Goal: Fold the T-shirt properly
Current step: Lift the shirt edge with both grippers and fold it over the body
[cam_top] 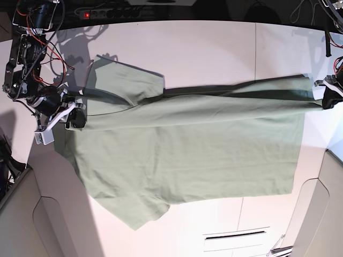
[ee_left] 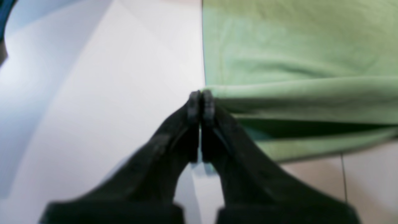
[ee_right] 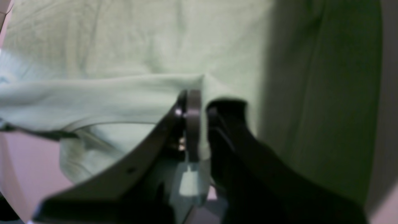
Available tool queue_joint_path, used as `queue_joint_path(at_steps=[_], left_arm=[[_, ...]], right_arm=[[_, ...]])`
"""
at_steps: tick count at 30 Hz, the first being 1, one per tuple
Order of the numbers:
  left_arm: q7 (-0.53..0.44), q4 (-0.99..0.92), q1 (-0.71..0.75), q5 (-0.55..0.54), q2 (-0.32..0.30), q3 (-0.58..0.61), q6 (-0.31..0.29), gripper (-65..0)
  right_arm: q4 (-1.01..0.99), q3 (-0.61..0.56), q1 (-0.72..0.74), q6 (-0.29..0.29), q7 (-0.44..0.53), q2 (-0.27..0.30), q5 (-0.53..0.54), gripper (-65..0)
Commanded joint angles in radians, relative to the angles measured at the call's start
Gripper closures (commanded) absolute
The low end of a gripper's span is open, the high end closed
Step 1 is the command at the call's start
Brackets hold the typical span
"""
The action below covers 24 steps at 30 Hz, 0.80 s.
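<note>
The pale green T-shirt (cam_top: 187,150) lies spread across the white table (cam_top: 214,48), with one sleeve (cam_top: 128,80) at the far left and another (cam_top: 140,211) at the near side. In the base view a fold of it is stretched taut between both grippers, just above the cloth beneath. My right gripper (cam_top: 76,115) is shut on the shirt's left end. The right wrist view shows cloth (ee_right: 93,93) pinched between that gripper's (ee_right: 199,102) fingers. On the right, my left gripper (cam_top: 325,96) is shut on the shirt's right end. In the left wrist view its tips (ee_left: 201,104) are pinching the fabric's corner (ee_left: 279,96).
A thin dark line shows near the table's far edge. Grey curved panels stand at the near left (cam_top: 32,225) and near right (cam_top: 321,214) corners. A narrow slot (cam_top: 236,235) sits in the table near the front edge.
</note>
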Motion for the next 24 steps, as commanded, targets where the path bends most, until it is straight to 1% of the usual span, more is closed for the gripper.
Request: queue_joint_path(at_steps=[1, 4, 5, 6, 7, 8, 9, 11, 14, 16, 18, 20, 24], left_arm=[[-0.022, 0.011, -0.004, -0.008, -0.022, -0.006, 0.004, 0.0], [-0.014, 0.011, -0.004, -0.008, -0.022, -0.006, 0.003, 0.0], [-0.009, 0.011, -0.004, -0.008, -0.022, -0.006, 0.003, -4.5], [-0.007, 0.011, -0.004, -0.008, -0.022, -0.006, -0.003, -13.1], [-0.006, 0.011, -0.004, -0.008, -0.022, -0.006, -0.013, -20.4], [-0.006, 0.011, -0.004, -0.008, -0.022, -0.006, -0.019, -25.3], [-0.007, 0.011, -0.005, -0.008, -0.024, -0.006, -0.019, -27.3], [-0.007, 0.013, -0.004, -0.025, -0.031, -0.007, -0.018, -27.3], [-0.007, 0.028, -0.004, -0.042, -0.042, -0.028, -0.018, -27.3], [-0.007, 0.048, -0.004, -0.042, -0.048, -0.060, -0.018, -27.3], [-0.006, 0.070, -0.002, -0.055, -0.058, -0.099, -0.018, -27.3], [-0.002, 0.090, 0.000, -0.068, -0.066, -0.137, -0.018, -27.3], [0.010, 0.111, 0.001, -0.080, -0.084, -0.177, -0.019, -27.3]], right_arm=[[0.014, 0.004, 0.014, 0.005, 0.021, 0.011, 0.016, 0.0], [0.014, 0.004, 0.014, 0.010, 0.013, 0.011, 0.027, 0.0], [0.014, 0.004, 0.014, 0.021, 0.001, 0.011, 0.027, 0.0], [0.015, 0.004, 0.014, 0.037, -0.019, 0.011, 0.027, -3.7], [0.018, 0.004, 0.014, 0.047, -0.047, 0.011, 0.035, -15.4], [0.023, 0.004, 0.014, 0.055, -0.069, 0.011, 0.055, -25.4], [0.029, 0.005, 0.013, 0.057, -0.084, 0.011, 0.076, -29.8], [0.057, 0.016, 0.013, 0.057, -0.112, 0.011, 0.110, -29.7], [0.146, 0.063, 0.007, 0.058, -0.156, 0.012, 0.113, -29.2], [0.215, 0.109, 0.002, 0.063, -0.216, 0.012, 0.114, -26.3], [0.272, 0.159, -0.012, 0.061, -0.263, 0.012, 0.138, -24.6], [0.311, 0.208, -0.052, 0.061, -0.283, 0.015, 0.185, -24.3], [0.339, 0.279, -0.174, 0.063, -0.288, 0.014, 0.239, -24.3]])
